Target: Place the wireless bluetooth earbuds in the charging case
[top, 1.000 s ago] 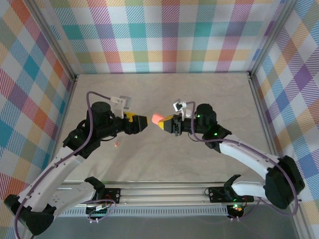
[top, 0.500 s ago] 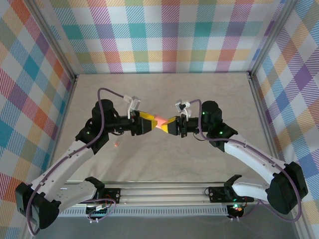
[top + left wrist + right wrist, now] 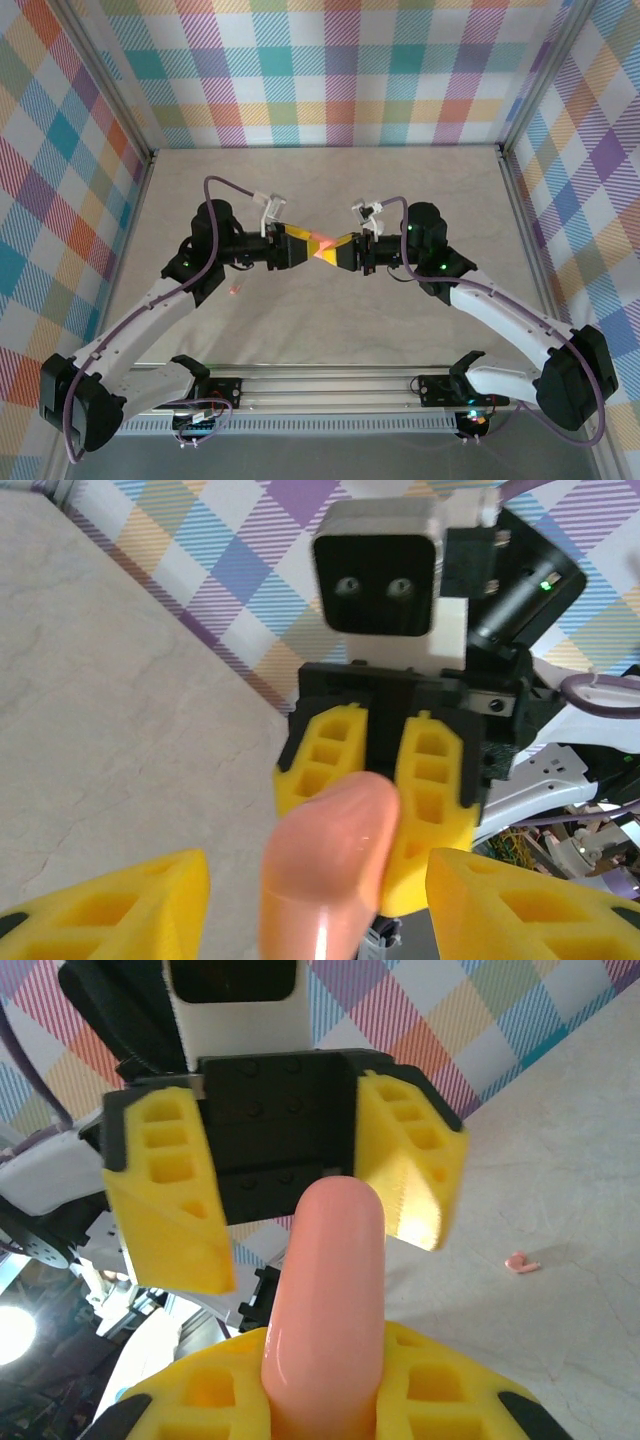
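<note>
A salmon-pink charging case (image 3: 322,243) hangs above the middle of the table, closed as far as I can see. My right gripper (image 3: 340,250) is shut on one end of it, and the case (image 3: 325,1300) sticks out from between its yellow fingers. My left gripper (image 3: 303,244) faces it from the left, open, its fingers (image 3: 130,905) on either side of the case's free end (image 3: 330,870) with a gap on both sides. One tiny pink earbud (image 3: 234,289) lies on the table below the left arm and shows past the case as a small pink earbud (image 3: 521,1261).
The beige tabletop (image 3: 330,180) is fenced by plaid walls (image 3: 330,70) on three sides, with a metal rail (image 3: 330,385) along the near edge. Both arms meet over the middle of the table.
My left gripper has moved right until its fingers straddle the case's free end, and its jaws have narrowed. The right gripper stayed about in place, keeping hold of the case.
</note>
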Tool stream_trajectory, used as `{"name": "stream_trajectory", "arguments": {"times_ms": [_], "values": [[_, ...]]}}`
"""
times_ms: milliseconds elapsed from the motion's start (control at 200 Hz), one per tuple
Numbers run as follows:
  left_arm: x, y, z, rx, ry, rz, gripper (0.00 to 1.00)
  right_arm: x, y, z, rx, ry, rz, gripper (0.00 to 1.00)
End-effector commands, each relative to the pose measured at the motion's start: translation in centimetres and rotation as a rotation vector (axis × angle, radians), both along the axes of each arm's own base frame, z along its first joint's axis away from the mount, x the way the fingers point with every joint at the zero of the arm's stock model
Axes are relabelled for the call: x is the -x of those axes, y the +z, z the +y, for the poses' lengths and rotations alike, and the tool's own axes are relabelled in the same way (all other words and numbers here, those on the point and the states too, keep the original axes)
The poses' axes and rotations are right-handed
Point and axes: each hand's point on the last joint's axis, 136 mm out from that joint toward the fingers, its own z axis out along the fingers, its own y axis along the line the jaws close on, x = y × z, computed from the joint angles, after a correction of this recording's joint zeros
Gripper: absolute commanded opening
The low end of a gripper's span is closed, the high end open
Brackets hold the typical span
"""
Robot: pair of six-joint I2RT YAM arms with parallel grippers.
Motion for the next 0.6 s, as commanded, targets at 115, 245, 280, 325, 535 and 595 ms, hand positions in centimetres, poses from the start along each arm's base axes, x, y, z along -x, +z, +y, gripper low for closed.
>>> {"name": "stream_trajectory", "arguments": {"times_ms": [115, 245, 280, 325, 535, 595], "values": [[0.1, -0.2, -0.1, 0.019, -0.016, -0.004, 0.58, 0.7, 1.6, 0.1, -0.041, 0.031, -0.038, 0.00], [0.9, 0.1, -0.2, 0.034, -0.060, -0.009, 0.53, 0.4, 1.5, 0.2, -0.040, 0.018, -0.035, 0.00], [1.0, 0.0, -0.1, 0.034, -0.068, -0.008, 0.52, 0.3, 1.6, 0.2, -0.040, 0.015, -0.036, 0.00], [1.2, 0.0, -0.1, 0.035, -0.073, -0.009, 0.51, 0.2, 1.6, 0.2, -0.041, 0.014, -0.036, 0.00], [1.6, 0.5, -0.1, 0.047, -0.092, -0.022, 0.32, 0.1, 1.0, 0.6, -0.053, 0.043, -0.006, 0.00], [1.5, 0.6, -0.2, 0.049, -0.094, -0.023, 0.28, 0.1, 0.9, 0.7, -0.052, 0.048, 0.000, 0.00]]}}
